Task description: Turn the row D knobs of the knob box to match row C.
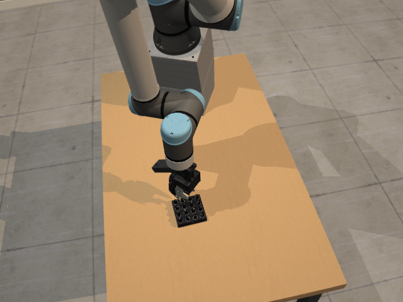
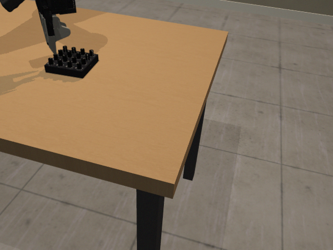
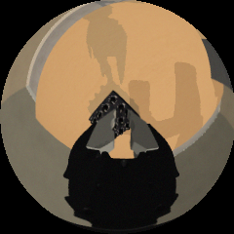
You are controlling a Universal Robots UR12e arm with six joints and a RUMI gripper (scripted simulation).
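The black knob box lies on the wooden table, with rows of small black knobs on top. It also shows in the exterior view and in the wrist view. My gripper points down over the box's far left corner. Its fingertips are at about the height of the knob tops there. The fingers stand narrow with a thin gap, and a column of knobs shows through it. I see no knob clearly pinched. The knob marks and the socket side are too small to read.
The arm's base block stands at the table's far end. The table's right edge and front edge drop to a tiled floor.
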